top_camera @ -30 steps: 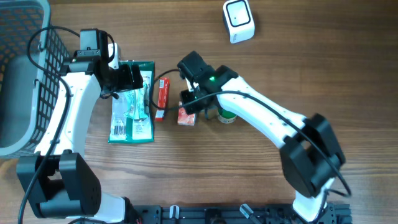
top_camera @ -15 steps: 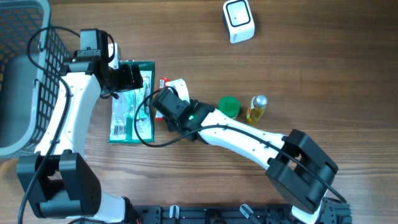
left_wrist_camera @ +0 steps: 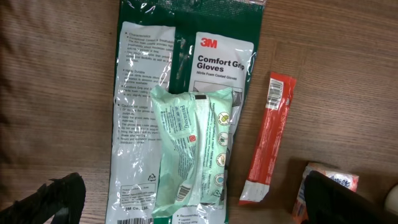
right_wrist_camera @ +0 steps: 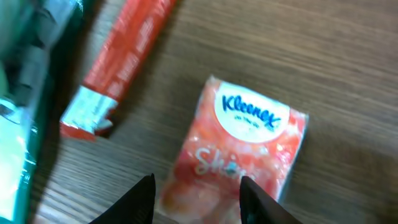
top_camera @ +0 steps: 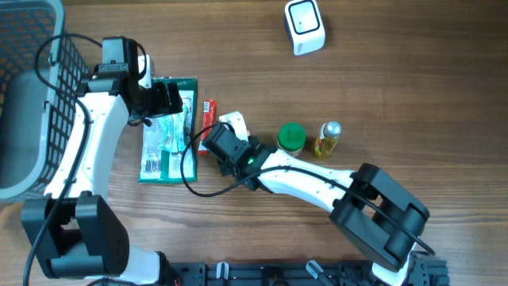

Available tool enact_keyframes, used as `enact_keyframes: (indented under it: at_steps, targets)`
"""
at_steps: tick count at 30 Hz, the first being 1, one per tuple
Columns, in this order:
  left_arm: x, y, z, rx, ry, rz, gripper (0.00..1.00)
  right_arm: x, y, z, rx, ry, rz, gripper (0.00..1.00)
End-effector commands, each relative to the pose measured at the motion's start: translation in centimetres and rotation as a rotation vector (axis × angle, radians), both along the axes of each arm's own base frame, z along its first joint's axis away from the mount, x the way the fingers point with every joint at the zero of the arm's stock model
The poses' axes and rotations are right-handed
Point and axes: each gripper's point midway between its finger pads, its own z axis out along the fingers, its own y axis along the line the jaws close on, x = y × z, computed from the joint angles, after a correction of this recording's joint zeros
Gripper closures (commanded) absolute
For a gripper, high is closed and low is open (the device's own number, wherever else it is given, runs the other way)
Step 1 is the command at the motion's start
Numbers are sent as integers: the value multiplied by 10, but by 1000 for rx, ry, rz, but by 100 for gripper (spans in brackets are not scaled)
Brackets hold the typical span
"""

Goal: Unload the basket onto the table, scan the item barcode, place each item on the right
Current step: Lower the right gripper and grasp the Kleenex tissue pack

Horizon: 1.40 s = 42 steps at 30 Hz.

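Nearest to you, your right pincer (right_wrist_camera: 199,199) is stretched across to the left and sitting low over the tissue pack (right_wrist_camera: 239,146). That's the orange Kleenex one, lying flat on the counter (top_camera: 413,87) around the middle. The fingers are partway apart with the right one over the near end of the pack. Honestly I can't tell from the wrist view whether they're touching it or just above it, since it's a bit blurry.

To the right of that you've got a jar (top_camera: 291,137) with a green lid. A small bottle (top_camera: 326,139) of yellow stuff sits close beside it, further right.

Left of the tissue pack there's a red stick packet (left_wrist_camera: 270,137), near it but not touching. Left again is the glove pack (left_wrist_camera: 140,93), flat on the counter, with a pale green wipes packet (left_wrist_camera: 193,149) lying on top of it.

Your left pincer (left_wrist_camera: 199,202) hangs over the far part of the glove pack, spread as wide as it goes, with nothing in it.

Over on the far left is a grey basket (top_camera: 24,48) at the counter's edge. The white scanner (top_camera: 305,28) is way at the far side, right of centre, well apart from the tissue pack.
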Motion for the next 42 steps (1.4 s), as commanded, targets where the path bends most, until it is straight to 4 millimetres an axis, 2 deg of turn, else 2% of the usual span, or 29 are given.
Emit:
enact_keyframes:
  at_steps: [1,4,8,9,10,12,18,25,31,35,42]
  targets:
    - [3,3,8,7,-24,6,0,-6,-4,-12,-33,27,12,56]
    - [3,3,8,7,-25,6,0,-9,-11,-13,-71,45,9,56]
    - [3,3,8,7,-25,6,0,-5,-26,17,-149,1,11,57]
    - [3,3,8,7,-25,6,0,-3,-28,22,-173,-22,37,57]
    - [3,3,8,7,-25,6,0,0,-31,26,-198,-49,45,62]
    - [3,3,8,7,-25,6,0,1,-31,28,-193,-53,44,62]
    - [3,3,8,7,-25,6,0,-5,-17,23,-155,-36,77,58]
    - [3,3,8,7,-25,6,0,-8,-15,1,-174,-1,89,56]
    - [3,3,8,7,-25,6,0,-6,-13,2,-161,-8,89,56]
    - [3,3,8,7,-25,6,0,-10,-3,2,-119,11,110,56]
    - [3,3,8,7,-25,6,0,-9,-4,2,-135,4,133,57]
